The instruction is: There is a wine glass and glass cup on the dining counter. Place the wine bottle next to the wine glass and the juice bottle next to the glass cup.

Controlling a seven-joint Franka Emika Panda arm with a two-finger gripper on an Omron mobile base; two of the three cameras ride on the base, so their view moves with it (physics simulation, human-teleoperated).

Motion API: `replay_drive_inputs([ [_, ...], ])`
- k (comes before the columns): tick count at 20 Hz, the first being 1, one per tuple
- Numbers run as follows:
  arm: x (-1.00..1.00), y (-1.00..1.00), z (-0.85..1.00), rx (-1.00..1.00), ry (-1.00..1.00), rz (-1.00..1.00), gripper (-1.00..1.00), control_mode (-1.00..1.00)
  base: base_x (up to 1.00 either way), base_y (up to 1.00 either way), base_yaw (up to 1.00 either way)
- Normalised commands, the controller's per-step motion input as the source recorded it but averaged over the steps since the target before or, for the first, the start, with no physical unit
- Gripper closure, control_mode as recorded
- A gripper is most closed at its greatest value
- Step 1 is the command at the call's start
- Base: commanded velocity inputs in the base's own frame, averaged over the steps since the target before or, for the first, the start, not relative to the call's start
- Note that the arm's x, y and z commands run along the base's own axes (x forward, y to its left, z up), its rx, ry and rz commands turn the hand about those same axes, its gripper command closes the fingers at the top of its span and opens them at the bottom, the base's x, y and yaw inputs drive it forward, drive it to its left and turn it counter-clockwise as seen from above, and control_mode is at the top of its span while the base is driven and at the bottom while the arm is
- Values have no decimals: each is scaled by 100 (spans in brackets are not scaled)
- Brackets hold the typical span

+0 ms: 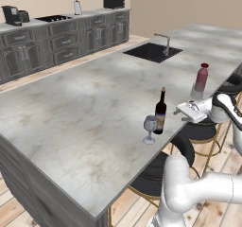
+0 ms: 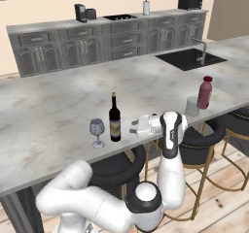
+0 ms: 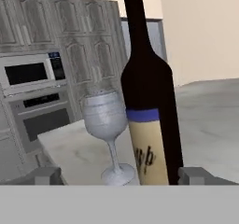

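The dark wine bottle (image 1: 160, 111) (image 2: 115, 118) stands upright near the front edge of the dining counter (image 1: 71, 108) (image 2: 48, 110). The stemmed wine glass (image 1: 150, 127) (image 2: 97, 131) is close on its left. My gripper (image 1: 182, 111) (image 2: 134, 126) lies level just right of the bottle, open and holding nothing. In the hand view the wine bottle (image 3: 149, 106) and wine glass (image 3: 106, 120) loom right ahead of the gripper (image 3: 121, 176), whose fingertips (image 3: 46, 175) stand wide apart. Further right, the pinkish-red juice bottle (image 1: 202, 77) (image 2: 204, 92) stands beside the short glass cup (image 1: 195, 93) (image 2: 192, 107).
A black sink (image 1: 152, 52) (image 2: 188, 58) with a faucet (image 1: 165, 42) sits at the counter's far right. Black round stools (image 1: 203, 129) (image 2: 199, 142) stand under the counter's front edge by my arm. The wall counter (image 1: 56, 37) lies behind. A microwave (image 3: 28, 73) is built into cabinets beyond the counter's end.
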Motion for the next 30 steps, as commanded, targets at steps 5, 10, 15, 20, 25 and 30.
replay_drive_inputs([
  [5,-29,-4,30,-16,16,-31,-100,-100,0,0,0],
  [10,-28,-2,34,-12,27,-28,-100,-100,0,0,0],
  [15,-32,-4,34,-11,33,-23,-100,-100,0,0,0],
  [20,-38,-1,31,-12,38,-13,-100,-100,0,0,0],
  [25,-45,2,27,-13,34,-11,-100,-100,0,0,0],
  [30,-50,15,15,-30,19,-12,-100,-100,0,0,0],
])
